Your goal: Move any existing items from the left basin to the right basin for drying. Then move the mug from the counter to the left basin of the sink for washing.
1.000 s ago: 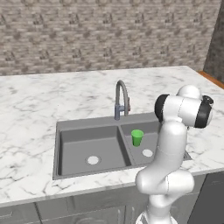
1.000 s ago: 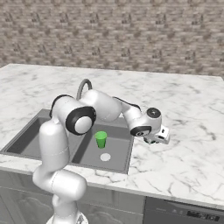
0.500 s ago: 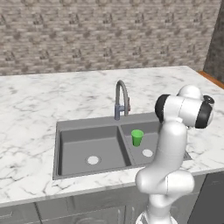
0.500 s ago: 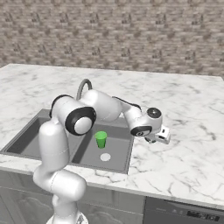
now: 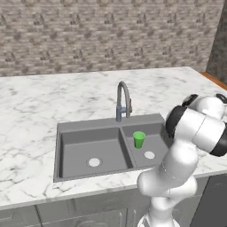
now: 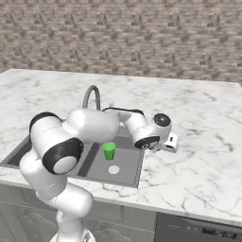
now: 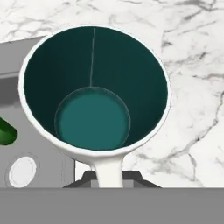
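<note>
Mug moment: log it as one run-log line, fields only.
phase: carrying mug | mug: upright, held by handle in gripper | green cup: upright in right basin | left basin: drain bare

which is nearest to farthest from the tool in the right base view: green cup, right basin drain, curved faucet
1. Small bright green tapered cup, in the narrower right basin, nearest the tool.
2. Round pale drain of that basin, just in front of the cup.
3. Curved grey metal faucet, at the sink's back edge, farthest.
</note>
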You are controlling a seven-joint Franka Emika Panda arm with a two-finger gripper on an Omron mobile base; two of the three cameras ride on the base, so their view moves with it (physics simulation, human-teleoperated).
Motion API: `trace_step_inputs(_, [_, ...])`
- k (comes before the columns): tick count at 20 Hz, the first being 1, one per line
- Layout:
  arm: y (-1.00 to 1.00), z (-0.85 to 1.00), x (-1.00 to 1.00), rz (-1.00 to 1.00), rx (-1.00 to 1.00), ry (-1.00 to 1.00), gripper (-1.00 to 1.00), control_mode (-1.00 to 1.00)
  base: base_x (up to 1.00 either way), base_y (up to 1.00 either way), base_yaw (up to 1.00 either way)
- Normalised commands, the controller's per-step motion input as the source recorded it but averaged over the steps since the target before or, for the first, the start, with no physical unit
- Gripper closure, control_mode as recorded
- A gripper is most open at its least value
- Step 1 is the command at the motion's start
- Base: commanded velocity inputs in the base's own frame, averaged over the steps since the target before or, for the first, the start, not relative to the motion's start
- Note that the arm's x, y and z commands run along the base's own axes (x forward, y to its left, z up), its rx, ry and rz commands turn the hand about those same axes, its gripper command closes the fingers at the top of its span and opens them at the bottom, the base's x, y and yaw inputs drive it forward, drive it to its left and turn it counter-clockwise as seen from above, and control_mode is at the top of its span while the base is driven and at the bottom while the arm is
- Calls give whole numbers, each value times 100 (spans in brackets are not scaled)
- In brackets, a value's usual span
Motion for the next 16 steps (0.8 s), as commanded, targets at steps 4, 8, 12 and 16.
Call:
trace_step_inputs(4, [92,58,-88,17,-12,-2,100,-100,0,0,0])
trace_step_inputs(8, [100,56,-81,20,-12,0,100,-100,0,0,0])
trace_step_inputs(12, [100,35,-60,25,-13,-2,100,-100,0,0,0])
trace_step_inputs(16, [100,20,-16,30,-11,-7,100,-100,0,0,0])
